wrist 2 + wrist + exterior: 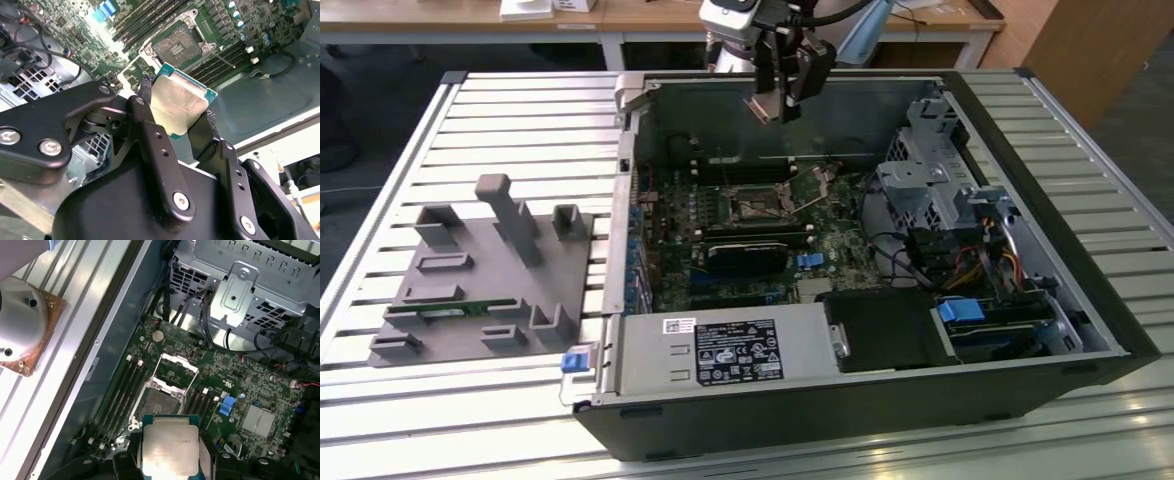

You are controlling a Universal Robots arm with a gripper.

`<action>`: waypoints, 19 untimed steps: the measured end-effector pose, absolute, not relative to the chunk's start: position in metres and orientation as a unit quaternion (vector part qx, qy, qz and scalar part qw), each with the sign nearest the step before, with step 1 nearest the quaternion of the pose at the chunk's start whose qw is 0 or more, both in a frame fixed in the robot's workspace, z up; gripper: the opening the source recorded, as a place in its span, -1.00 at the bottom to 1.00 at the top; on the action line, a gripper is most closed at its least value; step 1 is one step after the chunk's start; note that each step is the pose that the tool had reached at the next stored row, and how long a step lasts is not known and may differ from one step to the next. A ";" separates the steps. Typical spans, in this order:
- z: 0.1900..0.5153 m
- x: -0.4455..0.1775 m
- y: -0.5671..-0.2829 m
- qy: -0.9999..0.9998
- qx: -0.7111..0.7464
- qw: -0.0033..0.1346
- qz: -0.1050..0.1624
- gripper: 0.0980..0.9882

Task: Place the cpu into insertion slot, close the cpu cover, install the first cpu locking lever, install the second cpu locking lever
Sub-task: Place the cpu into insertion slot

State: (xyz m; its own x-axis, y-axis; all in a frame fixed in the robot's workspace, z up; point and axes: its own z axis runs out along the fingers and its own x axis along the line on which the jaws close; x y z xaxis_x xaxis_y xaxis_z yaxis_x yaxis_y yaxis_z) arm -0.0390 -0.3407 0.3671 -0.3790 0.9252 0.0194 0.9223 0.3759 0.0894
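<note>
Hanging over the open computer case [854,412], the cpu [180,102] is pinched by two opposite edges between the black fingers [150,127] of the gripper [170,452], which are closed onto it, its silvery top showing in both wrist views; below it, well apart, the insertion slot [159,402] sits uncovered in the green motherboard [240,385]; the cpu cover [176,371] is swung open just beside the slot; toward the exterior view's left, a grey plastic holder [480,285] rests on the slatted table [520,110] outside the case.
</note>
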 end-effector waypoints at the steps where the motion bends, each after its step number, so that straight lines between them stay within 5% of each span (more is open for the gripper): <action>1: 0.367 -0.039 -0.341 0.827 0.561 0.017 0.042 0.00; 19: 0.366 -0.039 -0.341 0.770 0.637 0.021 0.041 0.00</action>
